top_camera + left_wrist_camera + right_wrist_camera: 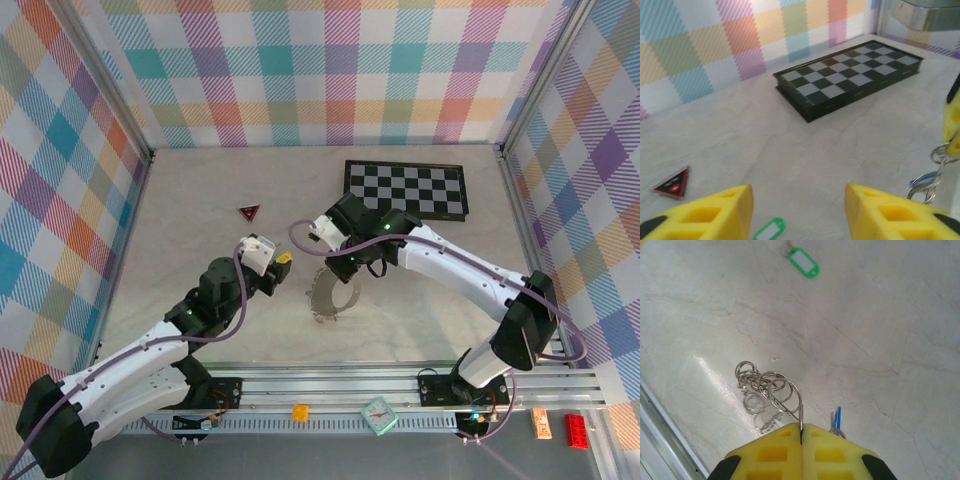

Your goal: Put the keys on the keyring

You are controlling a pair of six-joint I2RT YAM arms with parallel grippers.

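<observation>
- Right wrist view: your right hand has its yellow fingers pressed together, pinching the thin wire of the keyring.
- The ring's silvery chain bunches up to the left. It hangs well above the pale worktop.
- The blue key pokes out just beside the pinching fingers. I cannot tell whether it is already on the ring.
- The green key lies flat on the worktop, well apart from the ring.
- Left wrist view: your left hand is spread, with nothing between its fingers. The green key lies on the worktop just below the gap.
- Top external view: both hands meet mid-worktop, with the left hand to the left of the ring. The triangle and checkerboard lie farther back, out of the way.
- Step in hand, as I judge it: you are moving the left hand in to take the ring from the right hand. This looks early in the task.
- The next move calls for bringing the left hand across to the ring, kept high and nearly level.
- Pinch the ring with the left fingers before the right hand lets go. A loose pinch could let it slide away.
</observation>
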